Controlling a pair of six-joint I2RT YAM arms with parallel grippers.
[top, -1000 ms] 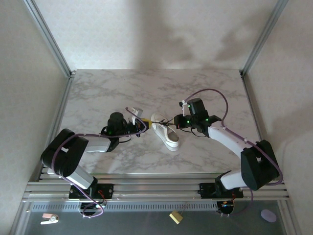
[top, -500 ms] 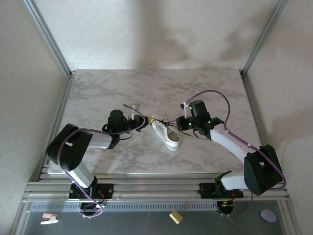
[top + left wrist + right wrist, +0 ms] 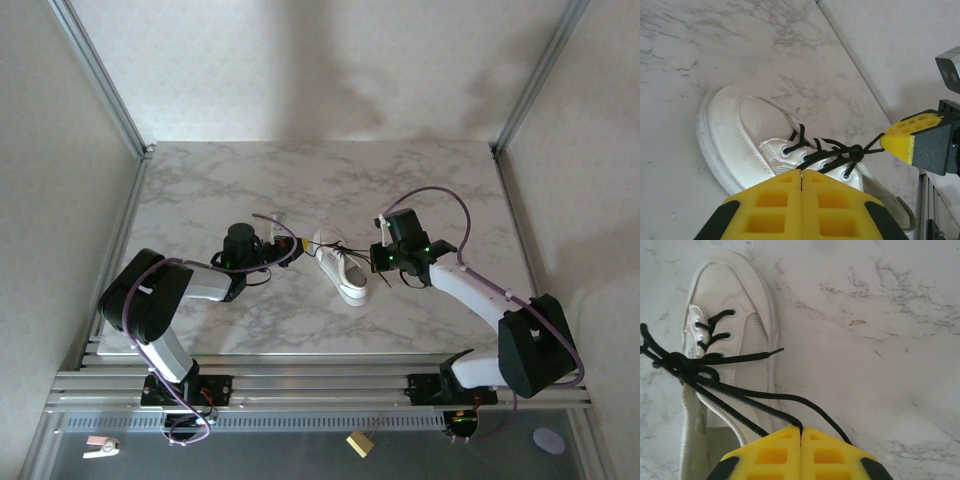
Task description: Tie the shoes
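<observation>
We locate the white sneaker (image 3: 340,272) resting on its sole near the middle of the counter (image 3: 200,190), with its black laces (image 3: 747,392) gathered into a knot (image 3: 677,361) over the tongue. The left gripper (image 3: 801,172), on the side of the counter's left edge, has its jaws pressed together on a lace strand. The right gripper (image 3: 801,430), on the right-edge side, is likewise clamped on strands running from the knot.

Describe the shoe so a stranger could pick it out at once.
On the marble table, look between the left tool and the right tool, both yellow-tipped. A small white low-top sneaker lies there on its sole. Its thin black laces, knotted and stretched out to both tools, mark it against the pale stone.
</observation>
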